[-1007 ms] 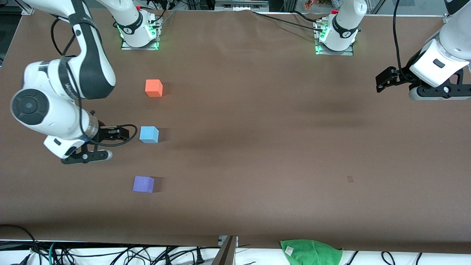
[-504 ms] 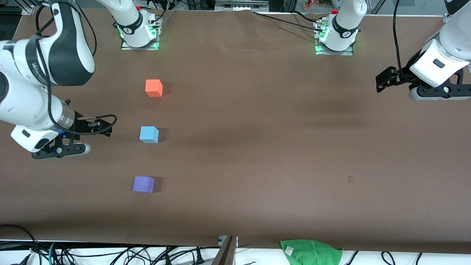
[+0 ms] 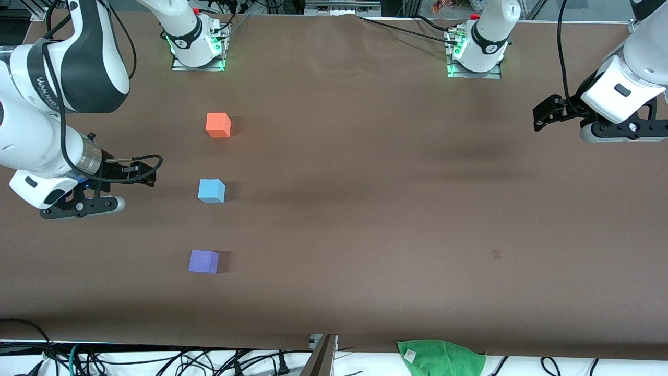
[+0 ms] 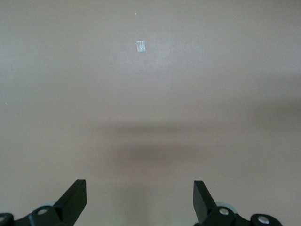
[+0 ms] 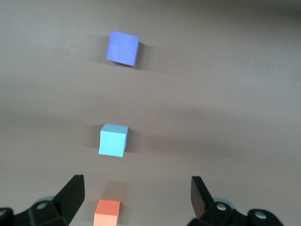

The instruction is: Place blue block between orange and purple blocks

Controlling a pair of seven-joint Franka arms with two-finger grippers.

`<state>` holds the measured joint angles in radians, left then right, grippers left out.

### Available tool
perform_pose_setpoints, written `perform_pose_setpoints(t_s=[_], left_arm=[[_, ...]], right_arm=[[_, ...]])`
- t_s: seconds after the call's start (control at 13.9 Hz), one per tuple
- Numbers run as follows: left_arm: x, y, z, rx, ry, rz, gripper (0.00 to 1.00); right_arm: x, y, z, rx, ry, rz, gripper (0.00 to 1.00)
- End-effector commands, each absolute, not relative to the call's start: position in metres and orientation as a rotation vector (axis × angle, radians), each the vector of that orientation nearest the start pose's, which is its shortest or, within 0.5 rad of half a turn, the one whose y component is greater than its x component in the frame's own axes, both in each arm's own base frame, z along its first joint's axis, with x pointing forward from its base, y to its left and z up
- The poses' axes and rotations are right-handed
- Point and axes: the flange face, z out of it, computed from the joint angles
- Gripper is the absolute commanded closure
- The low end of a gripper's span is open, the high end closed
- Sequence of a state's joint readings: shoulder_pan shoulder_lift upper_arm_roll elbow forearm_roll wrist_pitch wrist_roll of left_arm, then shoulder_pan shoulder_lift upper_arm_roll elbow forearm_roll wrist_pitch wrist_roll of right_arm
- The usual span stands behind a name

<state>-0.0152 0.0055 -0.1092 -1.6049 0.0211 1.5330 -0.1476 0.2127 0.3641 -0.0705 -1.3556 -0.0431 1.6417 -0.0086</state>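
I have pulled my right gripper [image 3: 136, 175] back from the blue block [image 3: 211, 190], toward its own end of the table. Its jaws are spread wide and hold nothing. The blue block sits on the table between the orange block [image 3: 218, 125] and the purple block [image 3: 203, 261], so I think the job is done. My left gripper [image 3: 545, 113] waits, jaws wide, empty.

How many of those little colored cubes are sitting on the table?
3. The orange block lies nearest the robots' bases, the blue block sits between, and the purple block lies nearest the front camera. None seems hidden.
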Motion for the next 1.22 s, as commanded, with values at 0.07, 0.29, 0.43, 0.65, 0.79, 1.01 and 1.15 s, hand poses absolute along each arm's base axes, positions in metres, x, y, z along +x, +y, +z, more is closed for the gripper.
perform_pose_setpoints(t_s=[0.07, 0.29, 0.43, 0.65, 0.79, 1.01, 1.15], left_arm=[[0.543, -0.066, 0.607, -3.116, -0.002, 0.099, 0.0], [0.543, -0.066, 0.607, -3.114, 0.0, 0.099, 0.0], [0.543, -0.066, 0.607, -3.116, 0.0, 0.099, 0.0], [0.543, -0.066, 0.607, -3.116, 0.0, 0.099, 0.0], [0.543, -0.066, 0.607, -3.116, 0.0, 0.099, 0.0], [0.543, -0.066, 0.608, -3.116, 0.0, 0.097, 0.0], [0.543, -0.066, 0.607, -3.116, 0.0, 0.099, 0.0]], right_arm=[[0.642, 0.097, 0.526, -3.201, -0.27, 0.163, 0.0], [0.63, 0.093, 0.553, -3.194, -0.279, 0.153, 0.0], [0.617, 0.075, 0.577, -3.171, -0.231, 0.085, 0.0], [0.594, 0.057, 0.608, -3.163, -0.19, 0.025, 0.0], [0.585, 0.044, 0.602, -3.102, -0.148, 0.049, 0.0], [0.578, 0.036, 0.578, -3.052, -0.125, 0.152, 0.0], [0.577, 0.036, 0.573, -3.077, -0.134, 0.168, 0.0]])
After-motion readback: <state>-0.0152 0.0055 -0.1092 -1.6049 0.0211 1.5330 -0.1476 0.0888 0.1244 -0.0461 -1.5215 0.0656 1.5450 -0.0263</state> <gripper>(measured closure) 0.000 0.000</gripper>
